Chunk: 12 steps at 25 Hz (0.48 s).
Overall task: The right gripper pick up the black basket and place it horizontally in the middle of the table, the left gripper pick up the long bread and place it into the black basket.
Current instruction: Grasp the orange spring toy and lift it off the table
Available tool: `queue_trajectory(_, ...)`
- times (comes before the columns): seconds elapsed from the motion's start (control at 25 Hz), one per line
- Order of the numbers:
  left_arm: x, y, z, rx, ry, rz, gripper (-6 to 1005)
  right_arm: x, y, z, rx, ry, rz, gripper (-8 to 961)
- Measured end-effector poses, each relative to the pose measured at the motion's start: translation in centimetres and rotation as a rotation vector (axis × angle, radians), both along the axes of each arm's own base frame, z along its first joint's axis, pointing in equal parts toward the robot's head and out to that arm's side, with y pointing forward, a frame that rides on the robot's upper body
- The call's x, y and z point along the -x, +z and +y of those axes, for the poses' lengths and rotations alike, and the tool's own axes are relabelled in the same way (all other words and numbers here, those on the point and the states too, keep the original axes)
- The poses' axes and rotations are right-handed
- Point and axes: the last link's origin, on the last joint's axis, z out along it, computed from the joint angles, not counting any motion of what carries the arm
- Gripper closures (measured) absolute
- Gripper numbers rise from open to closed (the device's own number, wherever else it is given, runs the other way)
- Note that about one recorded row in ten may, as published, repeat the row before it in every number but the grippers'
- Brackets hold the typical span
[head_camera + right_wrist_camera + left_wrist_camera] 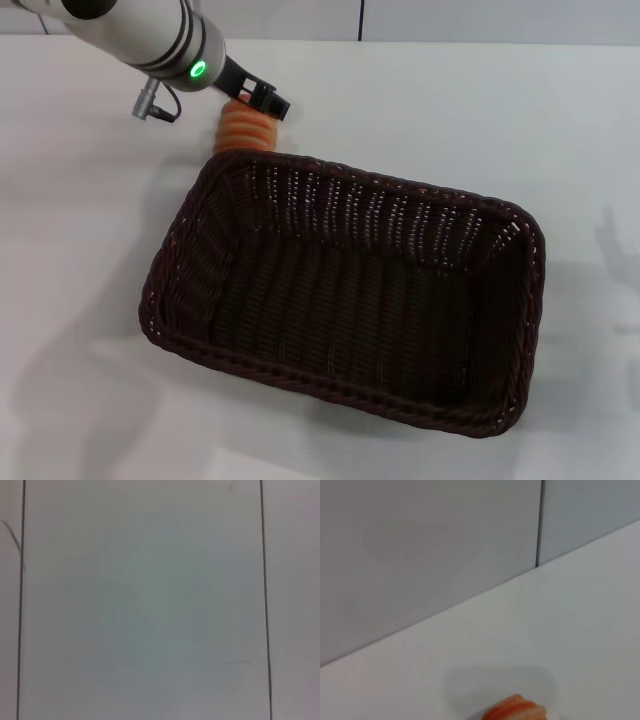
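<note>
Behind the basket's (345, 300) far left corner you see the bread (245, 128), with the left gripper (262, 100) at its top; you cannot tell whether the bread rests on the table (80, 200) or whether the fingers clamp it. Only the left wrist view shows the bread's end at the lower edge of a shadow. Your basket lies empty mid-table, open tabletop all around. The right gripper is out of sight.

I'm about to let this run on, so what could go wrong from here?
The left tool is at the long bread, which may or may not be resting on the table, just outside the black basket's far rim. Whether it grips, and how firmly, is unclear, so the loaf might slip. Carried low, the bread could catch that rim and shift the basket.
</note>
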Motion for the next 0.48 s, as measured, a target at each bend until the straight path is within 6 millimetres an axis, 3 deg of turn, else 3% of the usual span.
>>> queue_trajectory(0.48,1.9,-0.8,-0.2,0.017,0.053,0.006,163,0.4,-0.3,-0.1,0.01,0.015,-0.006,131)
